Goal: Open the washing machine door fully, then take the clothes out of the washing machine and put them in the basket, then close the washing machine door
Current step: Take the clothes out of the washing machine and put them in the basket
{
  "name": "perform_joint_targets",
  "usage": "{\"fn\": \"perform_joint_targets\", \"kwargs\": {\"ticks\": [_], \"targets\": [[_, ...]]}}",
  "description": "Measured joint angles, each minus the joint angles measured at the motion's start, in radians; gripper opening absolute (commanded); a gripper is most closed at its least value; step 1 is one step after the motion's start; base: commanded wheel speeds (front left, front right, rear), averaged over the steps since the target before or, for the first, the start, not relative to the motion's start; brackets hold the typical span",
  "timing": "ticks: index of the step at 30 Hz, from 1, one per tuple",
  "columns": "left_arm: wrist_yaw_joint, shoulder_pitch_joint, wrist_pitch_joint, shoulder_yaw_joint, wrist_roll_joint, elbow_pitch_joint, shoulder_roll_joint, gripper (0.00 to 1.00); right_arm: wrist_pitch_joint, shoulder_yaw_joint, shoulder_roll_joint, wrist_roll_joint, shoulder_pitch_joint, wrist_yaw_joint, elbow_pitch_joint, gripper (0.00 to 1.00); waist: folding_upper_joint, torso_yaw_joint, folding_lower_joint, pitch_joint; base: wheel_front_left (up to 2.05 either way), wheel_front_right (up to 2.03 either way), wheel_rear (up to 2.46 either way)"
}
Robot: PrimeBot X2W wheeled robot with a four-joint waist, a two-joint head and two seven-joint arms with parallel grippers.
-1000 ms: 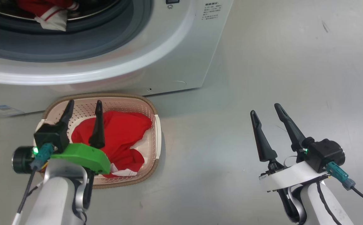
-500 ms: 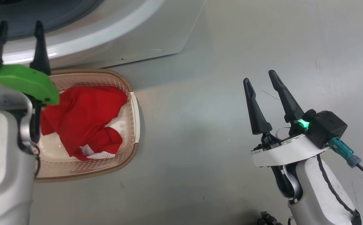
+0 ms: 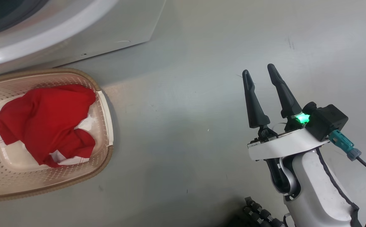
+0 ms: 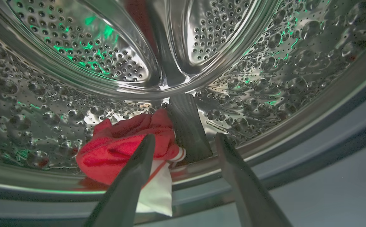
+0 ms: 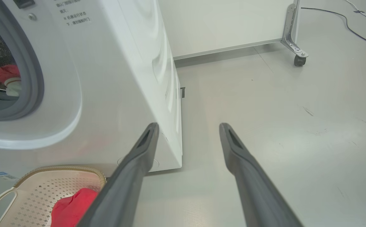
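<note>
Clothes: partly transferred. One red garment (image 3: 44, 123) with white panels, bunched in the basket (image 3: 109, 157) at left of the head view, just below the washing machine (image 3: 75, 37) at upper left. Right gripper (image 3: 258, 69) at right of the same view: released, empty, over bare floor (image 3: 186, 110), well apart from the basket.

Left wrist view, lower centre-left: red-and-white garment (image 4: 120, 154) on the bottom of the steel drum (image 4: 265, 63), white hem draped over the lip. Left gripper (image 4: 185, 136): released, fingers spread, aimed into the drum; contact with the fabric not determinable.

Status, as judged: door opening done, drum mouth exposed; at least one garment left to lift out; door closing pending.

Obstructions: drum paddle (image 4: 187, 126) just beside the garment, a possible snag on withdrawal.

Surroundings, right wrist view: washer side panel at left, caster (image 5: 299, 60) of a white panel at upper right, cable (image 5: 344, 19) on the floor beyond.
</note>
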Motion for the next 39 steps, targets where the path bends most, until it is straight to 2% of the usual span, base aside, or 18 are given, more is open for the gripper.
{"fn": "perform_joint_targets", "kwargs": {"ticks": [10,17,32,33,34,35,36,37,39], "targets": [[-0.001,-0.147,0.108,0.026,0.039,0.072,0.100,1.00,0.000,0.044,0.001,0.044,-0.034,-0.007,0.006,1.00,0.0000,-0.053,0.0000,0.030,0.00,0.00,0.00],[-0.001,-0.199,0.192,0.019,0.048,0.150,0.118,1.00,0.000,0.047,0.001,0.058,-0.042,-0.014,0.016,1.00,0.0000,-0.085,0.0000,0.043,0.00,0.00,0.00],[0.010,-0.233,0.336,0.009,0.104,0.264,0.161,1.00,0.000,0.052,0.001,0.069,-0.071,-0.015,0.018,1.00,0.0000,-0.094,0.0000,0.048,0.00,0.00,0.00],[0.012,-0.236,0.343,0.008,0.104,0.268,0.161,0.82,0.000,0.052,0.001,0.069,-0.071,-0.015,0.018,1.00,0.0000,-0.094,0.0000,0.048,0.00,0.00,0.00],[0.012,-0.238,0.352,0.007,0.104,0.272,0.160,0.53,0.000,0.052,0.001,0.069,-0.071,-0.015,0.019,1.00,0.0000,-0.094,0.0000,0.048,0.00,0.00,0.00],[0.012,-0.240,0.357,0.006,0.104,0.275,0.160,0.37,0.000,0.052,0.001,0.069,-0.071,-0.015,0.019,1.00,0.0000,-0.094,0.0000,0.048,0.00,0.00,0.00],[0.013,-0.242,0.357,0.006,0.104,0.278,0.159,0.05,0.000,0.052,0.001,0.069,-0.071,-0.015,0.020,1.00,0.0000,-0.094,0.0000,0.048,0.00,0.00,0.00],[0.013,-0.243,0.359,0.006,0.104,0.282,0.158,0.00,0.000,0.052,0.001,0.069,-0.071,-0.015,0.021,1.00,0.0000,-0.093,0.0000,0.047,0.00,0.00,0.00],[0.013,-0.247,0.366,0.005,0.104,0.284,0.154,0.00,0.000,0.052,0.001,0.069,-0.071,-0.015,0.023,1.00,0.0000,-0.092,0.0000,0.046,0.00,0.00,0.00]]}}
